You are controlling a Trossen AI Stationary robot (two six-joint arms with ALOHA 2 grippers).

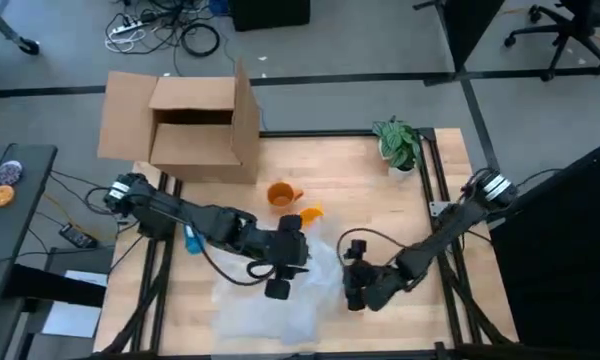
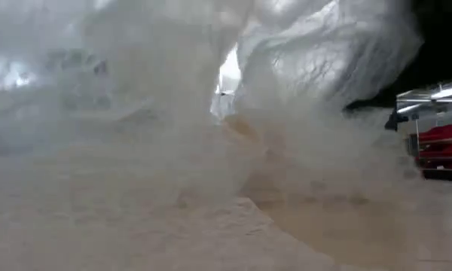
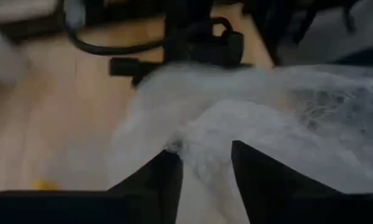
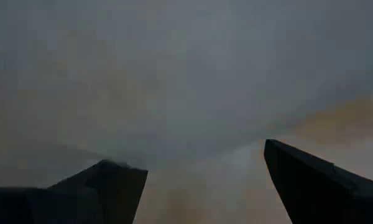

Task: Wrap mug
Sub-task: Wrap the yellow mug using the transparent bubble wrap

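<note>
Translucent wrapping sheet [image 1: 280,300] bunched on the counter [image 1: 380,200], spread across its near half. Orange mug [image 1: 282,194] upright on bare wood beyond the sheet, near its edge but not yet on it. Left gripper [image 3: 205,168] pinching a fold of sheet between nearly closed fingers. Right gripper [image 4: 202,180] spread wide, low over the sheet, holding nothing. Likely still laying out the wrap; next, flatten it, then bring the mug onto its middle.

Overhead, table-level and both wrist views, all sharing the wrapping sheet [image 1: 280,305].
</note>
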